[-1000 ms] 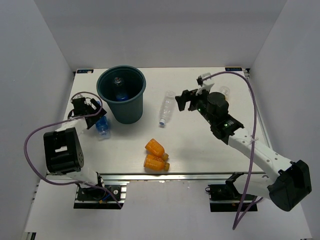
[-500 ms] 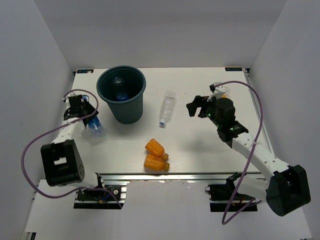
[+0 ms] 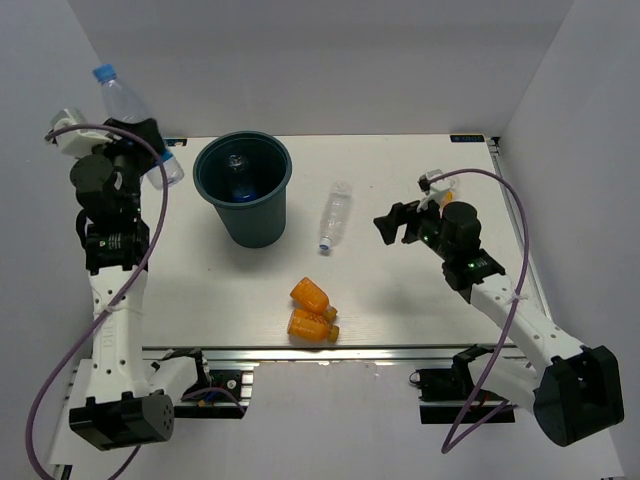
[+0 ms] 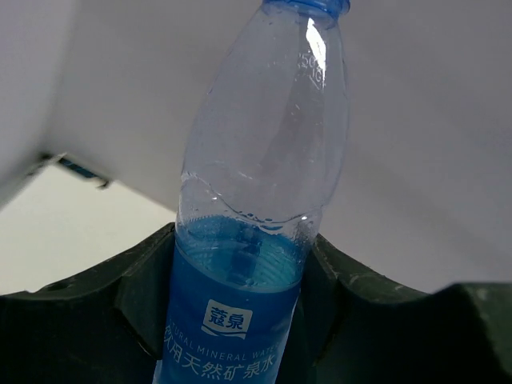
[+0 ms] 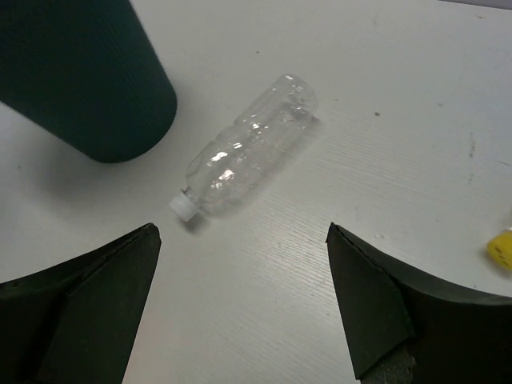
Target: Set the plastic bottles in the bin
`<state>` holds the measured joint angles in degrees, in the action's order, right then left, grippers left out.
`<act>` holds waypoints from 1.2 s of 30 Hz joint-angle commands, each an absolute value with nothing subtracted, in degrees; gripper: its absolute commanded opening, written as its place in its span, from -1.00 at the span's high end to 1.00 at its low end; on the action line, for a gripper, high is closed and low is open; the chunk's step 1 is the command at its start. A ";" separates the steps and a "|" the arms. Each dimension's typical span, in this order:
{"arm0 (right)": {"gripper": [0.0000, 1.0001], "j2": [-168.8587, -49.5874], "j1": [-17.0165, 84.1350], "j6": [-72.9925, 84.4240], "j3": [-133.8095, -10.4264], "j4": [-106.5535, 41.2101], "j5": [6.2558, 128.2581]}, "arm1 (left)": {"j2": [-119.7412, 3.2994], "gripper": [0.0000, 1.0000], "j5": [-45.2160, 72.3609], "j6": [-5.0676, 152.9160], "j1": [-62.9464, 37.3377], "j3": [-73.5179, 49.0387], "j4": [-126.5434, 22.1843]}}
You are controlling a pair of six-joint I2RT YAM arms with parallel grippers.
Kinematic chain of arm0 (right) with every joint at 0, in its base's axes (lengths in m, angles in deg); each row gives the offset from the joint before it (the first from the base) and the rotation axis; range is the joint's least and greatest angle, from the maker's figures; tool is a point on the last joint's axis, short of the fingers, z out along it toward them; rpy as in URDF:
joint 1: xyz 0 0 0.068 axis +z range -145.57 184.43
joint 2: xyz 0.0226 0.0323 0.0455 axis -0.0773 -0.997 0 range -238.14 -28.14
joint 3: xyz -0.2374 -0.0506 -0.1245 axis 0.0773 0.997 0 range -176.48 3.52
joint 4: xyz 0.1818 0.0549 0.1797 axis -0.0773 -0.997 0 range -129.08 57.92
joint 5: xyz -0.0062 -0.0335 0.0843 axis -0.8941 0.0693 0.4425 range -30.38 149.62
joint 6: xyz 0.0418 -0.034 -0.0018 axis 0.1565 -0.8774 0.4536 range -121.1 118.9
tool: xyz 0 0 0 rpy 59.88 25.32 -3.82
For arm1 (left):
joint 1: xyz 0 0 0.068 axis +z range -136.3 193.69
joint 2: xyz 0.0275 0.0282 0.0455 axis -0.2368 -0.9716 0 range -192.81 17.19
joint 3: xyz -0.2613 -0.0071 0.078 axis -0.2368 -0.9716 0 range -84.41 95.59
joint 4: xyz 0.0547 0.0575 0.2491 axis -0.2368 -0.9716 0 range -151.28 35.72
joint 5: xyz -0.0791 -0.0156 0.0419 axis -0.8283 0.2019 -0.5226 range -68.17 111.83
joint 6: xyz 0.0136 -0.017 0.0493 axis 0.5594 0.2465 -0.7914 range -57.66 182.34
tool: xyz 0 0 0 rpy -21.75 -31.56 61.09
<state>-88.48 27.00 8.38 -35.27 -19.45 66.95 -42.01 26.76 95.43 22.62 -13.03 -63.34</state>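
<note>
My left gripper [image 3: 146, 147] is shut on a clear plastic bottle with a blue label [image 3: 128, 108], held high in the air left of the bin, cap up. In the left wrist view the bottle [image 4: 264, 192] stands between the dark fingers [image 4: 140, 300]. The dark teal bin [image 3: 205, 185] has another blue-labelled bottle [image 3: 238, 176] inside. A plain clear bottle [image 3: 335, 213] lies right of the bin, also seen as the clear bottle [image 5: 252, 148] in the right wrist view. Two orange bottles [image 3: 311, 310] lie side by side near the front. My right gripper [image 3: 394, 222] hangs open and empty right of the clear bottle.
A small yellow cap [image 5: 502, 246] shows at the right edge of the right wrist view, behind the right arm [image 3: 470, 265]. White walls enclose the table on three sides. The bin's side [image 5: 80, 72] fills that view's upper left.
The left gripper closed on the blue-labelled bottle beside the bin and lifted it high to the bin's left. The right gripper drew back a little to the right, staying open.
</note>
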 commanded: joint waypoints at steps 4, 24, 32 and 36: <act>-0.79 -87.20 26.93 1.55 -33.66 -15.90 84.81 | -52.75 -0.16 19.45 88.38 7.14 -10.32 -51.48; -0.79 -96.86 48.19 -12.87 -40.86 -28.55 92.32 | -57.10 -0.96 33.95 84.75 1.57 -7.40 -55.16; -0.79 -108.28 56.72 -12.70 -46.05 -27.68 80.46 | -42.51 -0.96 53.37 95.64 1.57 -18.99 -71.59; -0.79 -112.25 58.22 -12.00 -48.16 -26.55 76.05 | -34.86 -0.96 56.98 101.96 1.48 -26.04 -74.84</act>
